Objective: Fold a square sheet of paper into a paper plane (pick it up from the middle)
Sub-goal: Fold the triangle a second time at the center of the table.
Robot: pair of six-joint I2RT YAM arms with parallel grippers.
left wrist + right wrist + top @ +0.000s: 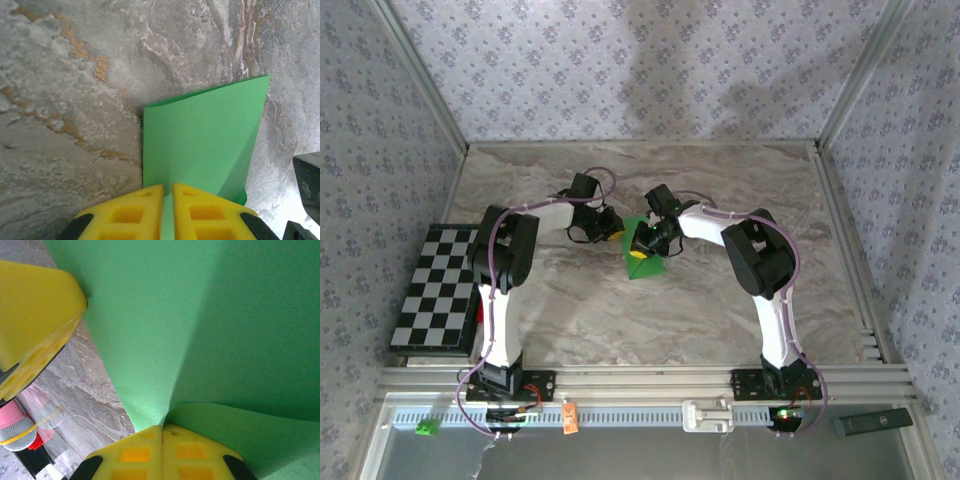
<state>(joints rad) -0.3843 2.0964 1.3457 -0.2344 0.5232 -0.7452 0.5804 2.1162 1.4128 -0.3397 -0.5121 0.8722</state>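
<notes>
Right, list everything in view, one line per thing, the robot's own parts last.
square sheet of paper: one, bright green, table centre, partly folded.
checkered board: one, black and white, table's left edge.
small cube: one, green, near rail, left end.
small item: one, orange, near rail.
flat bar: one, black, near rail, right end.
table: one, grey-brown marble.
left fingers: two, yellow, shut on the paper.
right fingers: two, yellow, shut on the paper.

Bodywork: left arm (500,300) and right arm (775,320) have white links, black joints and purple-grey cables (492,262) looped alongside. On left gripper (167,192) and right gripper (162,432): yellow fingers (130,215), square recessed pockets, black bases.
</notes>
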